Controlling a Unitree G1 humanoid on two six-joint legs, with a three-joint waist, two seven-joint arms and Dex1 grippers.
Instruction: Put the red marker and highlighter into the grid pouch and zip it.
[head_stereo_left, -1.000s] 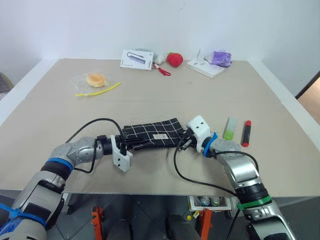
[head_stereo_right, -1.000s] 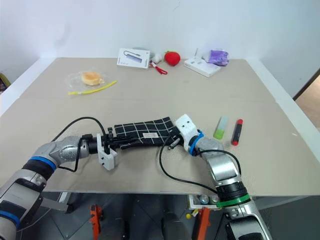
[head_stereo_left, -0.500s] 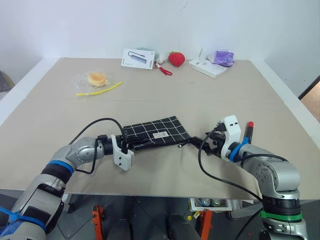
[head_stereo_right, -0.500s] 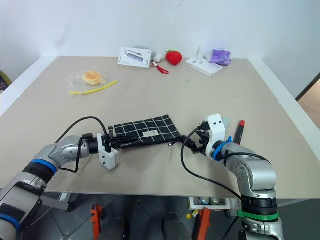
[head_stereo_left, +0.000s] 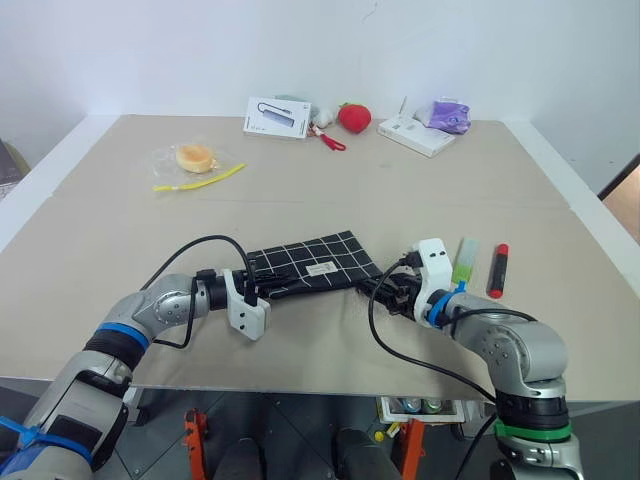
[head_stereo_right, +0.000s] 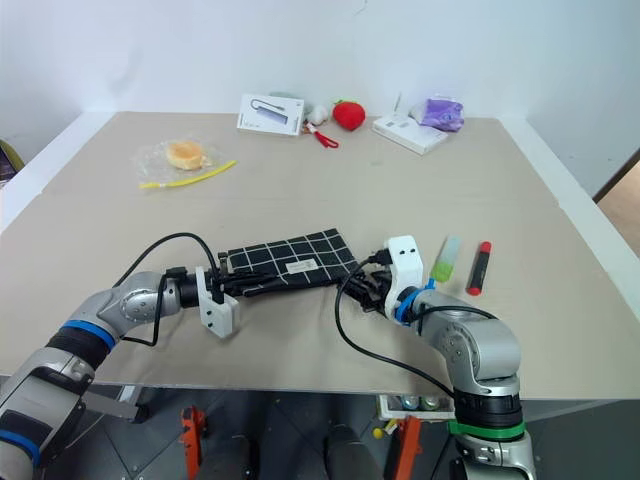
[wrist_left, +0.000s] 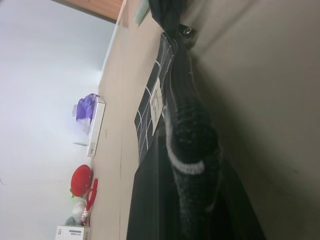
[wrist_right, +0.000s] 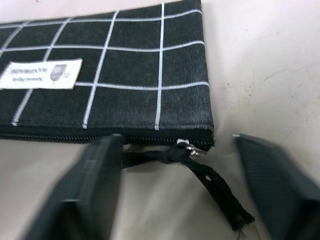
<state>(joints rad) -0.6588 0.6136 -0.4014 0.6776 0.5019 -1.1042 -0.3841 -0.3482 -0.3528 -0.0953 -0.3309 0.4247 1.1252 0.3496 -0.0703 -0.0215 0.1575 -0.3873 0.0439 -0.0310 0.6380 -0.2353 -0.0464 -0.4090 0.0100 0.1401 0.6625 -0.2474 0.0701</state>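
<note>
The grid pouch (head_stereo_left: 312, 265) lies flat near the table's front edge, with its white label (wrist_right: 42, 74) facing up. My left gripper (head_stereo_left: 268, 291) is shut on the pouch's left end, and its dark fingers (wrist_left: 192, 135) press the fabric. My right gripper (head_stereo_left: 385, 291) sits at the pouch's right end. It is open, with its fingers (wrist_right: 92, 182) on either side of the zipper pull cord (wrist_right: 212, 186) and not touching it. The light-green highlighter (head_stereo_left: 463, 261) and the red marker (head_stereo_left: 495, 270) lie side by side on the table just right of my right hand.
Along the far edge stand a white box (head_stereo_left: 275, 118), red scissors (head_stereo_left: 328, 141), a strawberry plush (head_stereo_left: 351, 118), a flat white box (head_stereo_left: 413, 135) and a purple bundle (head_stereo_left: 443, 115). A bagged bun (head_stereo_left: 192, 158) and a yellow strip (head_stereo_left: 198, 178) lie at the back left.
My right gripper swung out to the right of the pouch, then came back to its right end with its jaws apart. The left gripper kept its hold and stayed in place.
</note>
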